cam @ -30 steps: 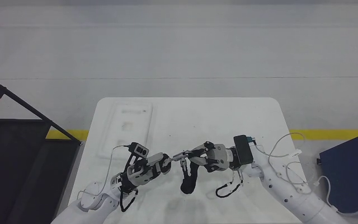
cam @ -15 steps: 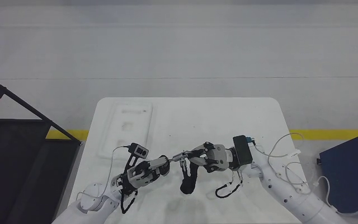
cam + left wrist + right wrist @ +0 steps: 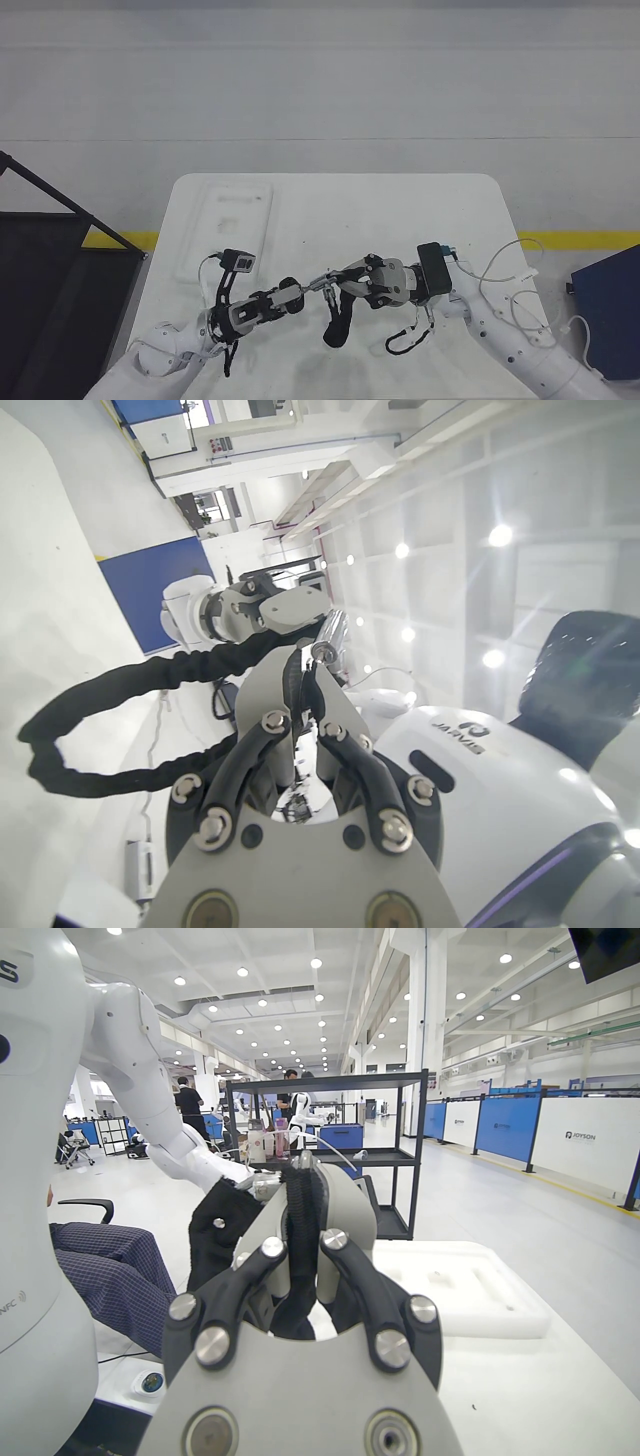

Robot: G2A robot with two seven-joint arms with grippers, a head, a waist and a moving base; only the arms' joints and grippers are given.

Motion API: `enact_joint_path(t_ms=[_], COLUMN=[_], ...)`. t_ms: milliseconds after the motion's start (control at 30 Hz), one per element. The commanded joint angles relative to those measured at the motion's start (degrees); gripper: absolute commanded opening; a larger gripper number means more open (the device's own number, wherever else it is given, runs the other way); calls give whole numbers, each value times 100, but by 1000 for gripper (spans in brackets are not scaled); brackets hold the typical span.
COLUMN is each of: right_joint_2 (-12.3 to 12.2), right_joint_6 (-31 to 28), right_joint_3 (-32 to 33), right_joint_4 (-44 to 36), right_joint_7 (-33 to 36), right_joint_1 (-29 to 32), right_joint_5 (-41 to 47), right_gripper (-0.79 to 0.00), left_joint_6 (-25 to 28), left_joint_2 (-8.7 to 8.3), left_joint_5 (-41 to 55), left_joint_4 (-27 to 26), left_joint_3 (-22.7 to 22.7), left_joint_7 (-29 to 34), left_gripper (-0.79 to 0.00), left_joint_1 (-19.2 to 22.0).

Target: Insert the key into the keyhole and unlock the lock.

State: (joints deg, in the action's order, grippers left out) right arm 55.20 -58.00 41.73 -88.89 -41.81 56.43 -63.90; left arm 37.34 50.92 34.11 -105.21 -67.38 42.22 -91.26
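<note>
Key (image 3: 312,660): only a sliver of metal shows, pinched at the very tips of the left gripper (image 3: 306,672). The fingers are pressed together on it. The key's tip meets the round silver keyhole face of the cable lock (image 3: 327,640). How far it is in, cannot tell.

Right gripper (image 3: 302,1165): fingers clamped on the lock's black ribbed body, just behind the silver cylinder. The lock is held up off the table (image 3: 420,220).

Top view:
- The two grippers meet nose to nose above the table, a little toward 6 o'clock of its centre.
- The left arm comes in from about 8 o'clock, the right arm from about 4 o'clock.
- The silver end of the lock sits between the two grippers.

Black cable (image 3: 337,322): sheathed, hangs from the lock toward 6 o'clock. In the left wrist view it sags in a long loop. Whether it touches the tabletop, cannot tell.

White foam tray (image 3: 262,240): lies flat at 10 o'clock on the table with shallow recesses in its top, well apart from both grippers and the lock.
</note>
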Motion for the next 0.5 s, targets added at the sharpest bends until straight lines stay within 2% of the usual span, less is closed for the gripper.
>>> enact_joint_path(t_ms=[0,67,300,333,367,400,467], right_joint_2=[0,-1,-4,-5,-5,-6,-6], right_joint_6=[0,0,0,0,0,0,0], right_joint_3=[10,13,1,-1,-1,0,0], right_joint_4=[-5,-13,-23,-22,-17,-16,-18], right_joint_7=[-9,-16,-37,-41,-45,-46,-51], right_joint_1=[3,7,4,2,3,3,4], right_joint_5=[0,-15,-43,-46,-43,-43,-42], right_gripper=[-785,-785,-785,-785,-785,-785,-785], left_joint_6=[245,467,819,864,912,942,991], left_joint_2=[16,44,134,143,151,157,168], left_joint_5=[-640,-1002,-1174,-1171,-1149,-1129,-1074], left_joint_4=[25,9,30,32,29,42,61], left_joint_3=[-59,-67,57,76,96,107,124], left_joint_7=[-185,-410,-732,-727,-714,-701,-696], left_gripper=[-785,-785,-785,-690,-265,0,0], left_joint_1=[10,-1,81,94,103,110,111])
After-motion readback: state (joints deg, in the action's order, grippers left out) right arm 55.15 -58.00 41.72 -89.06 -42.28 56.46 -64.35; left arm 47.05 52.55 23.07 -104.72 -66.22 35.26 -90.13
